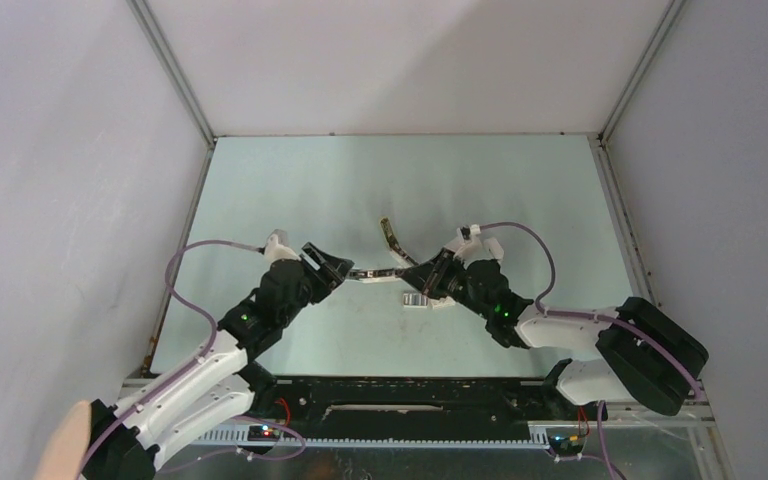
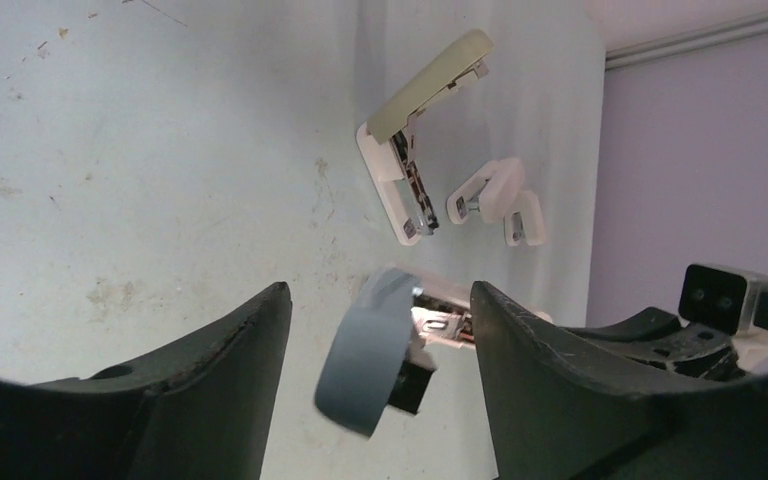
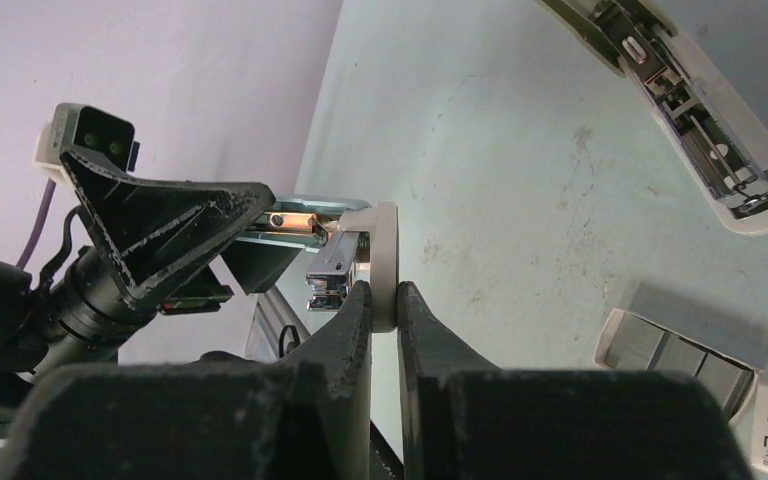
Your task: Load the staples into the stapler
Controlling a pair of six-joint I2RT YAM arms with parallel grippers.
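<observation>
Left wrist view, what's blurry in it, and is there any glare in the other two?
Left wrist: the stapler part nearest the lens is blurred, with a blown-out glint on its metal. Right wrist: a small warm glint on the stapler's metal, the rest evenly lit. Top external: even light, faint shadows, no glare.

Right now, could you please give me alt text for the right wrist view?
The right claw is shut on the pale end of the opened stapler, with the left claw just left of it. Another open stapler, metal channel exposed, crosses the top right; grey staples lie at bottom right.
</observation>
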